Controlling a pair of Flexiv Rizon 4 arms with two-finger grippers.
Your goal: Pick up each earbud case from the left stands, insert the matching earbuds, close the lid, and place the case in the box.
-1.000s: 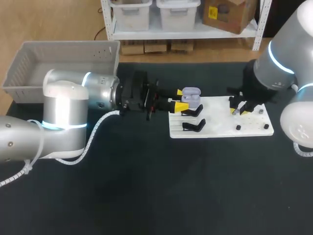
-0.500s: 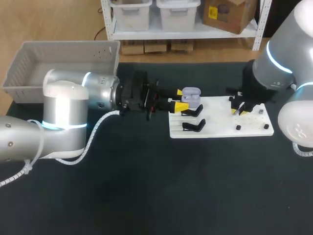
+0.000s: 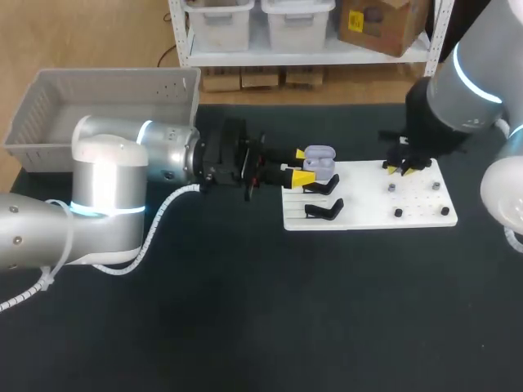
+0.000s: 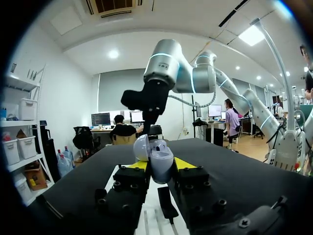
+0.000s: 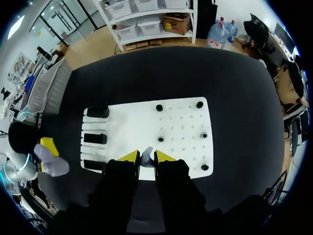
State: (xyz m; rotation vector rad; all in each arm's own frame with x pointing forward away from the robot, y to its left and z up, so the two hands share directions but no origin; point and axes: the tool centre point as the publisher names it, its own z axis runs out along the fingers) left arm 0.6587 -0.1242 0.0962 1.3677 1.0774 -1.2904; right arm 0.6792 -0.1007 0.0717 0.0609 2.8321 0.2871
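Observation:
A lavender earbud case (image 3: pixel 320 160) with its lid open is held over the back left corner of the white board (image 3: pixel 368 214); my left gripper (image 3: pixel 298 165) is shut on it. In the left wrist view the case (image 4: pixel 159 156) sits between the yellow tips of that gripper (image 4: pixel 160 166). My right gripper (image 3: pixel 401 168) hangs above the board's back right part. In the right wrist view this gripper (image 5: pixel 146 157) is shut on a small pale earbud (image 5: pixel 146 155), with the board (image 5: pixel 132 122) below it.
Three black stands (image 3: pixel 324 209) sit on the board's left side, and small dark earbuds or pegs (image 3: pixel 398 212) dot its right side. A grey bin (image 3: pixel 49 135) stands at the back left. Dark table surface stretches along the front.
My right gripper closed its fingers and rose off the board toward the back with the earbud. The left arm and the case stayed still.

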